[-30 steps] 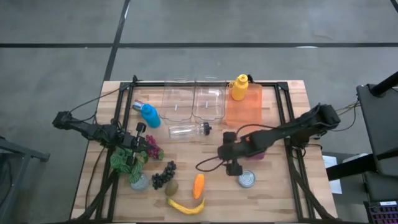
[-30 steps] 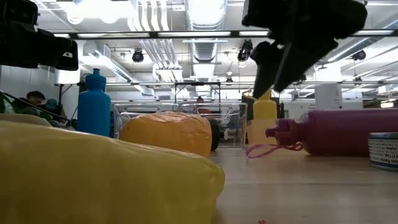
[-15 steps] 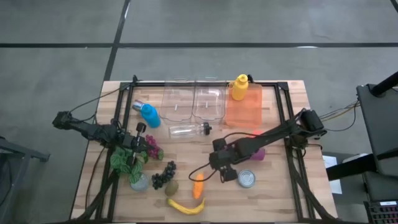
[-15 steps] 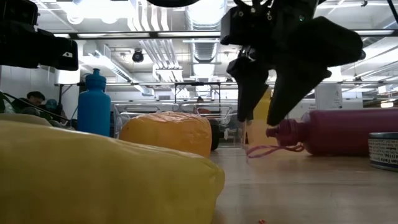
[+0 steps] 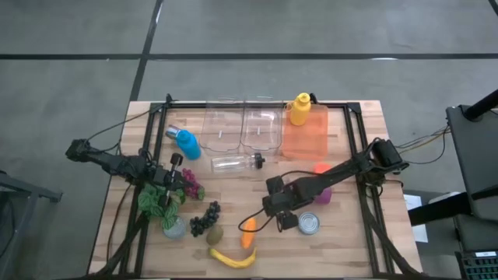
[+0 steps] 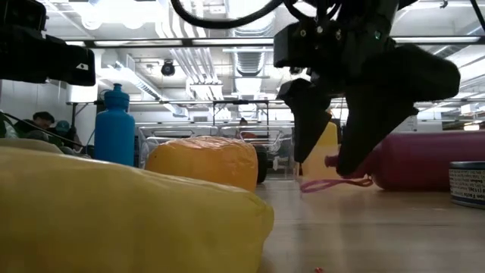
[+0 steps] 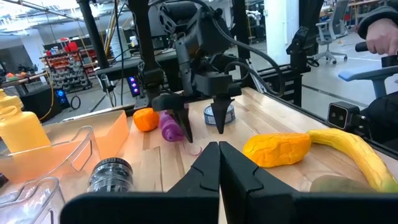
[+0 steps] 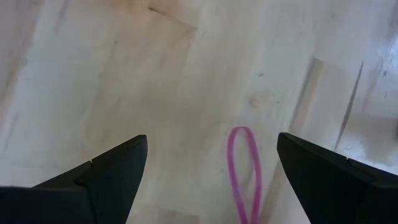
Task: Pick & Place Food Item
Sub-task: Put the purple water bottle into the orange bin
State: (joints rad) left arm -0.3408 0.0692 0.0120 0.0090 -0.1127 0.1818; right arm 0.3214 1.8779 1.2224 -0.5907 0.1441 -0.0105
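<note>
Within the last second I had swung the right pincer from beside the can down toward the purple bottle's strap, fingers spread wide and holding nothing, which I judged put it close to a grasp. The carrot lay flat on the bench just left of the can, its long axis running toward the banana, tip direction unclear. The left pincer waited closed by the grapes.
</note>
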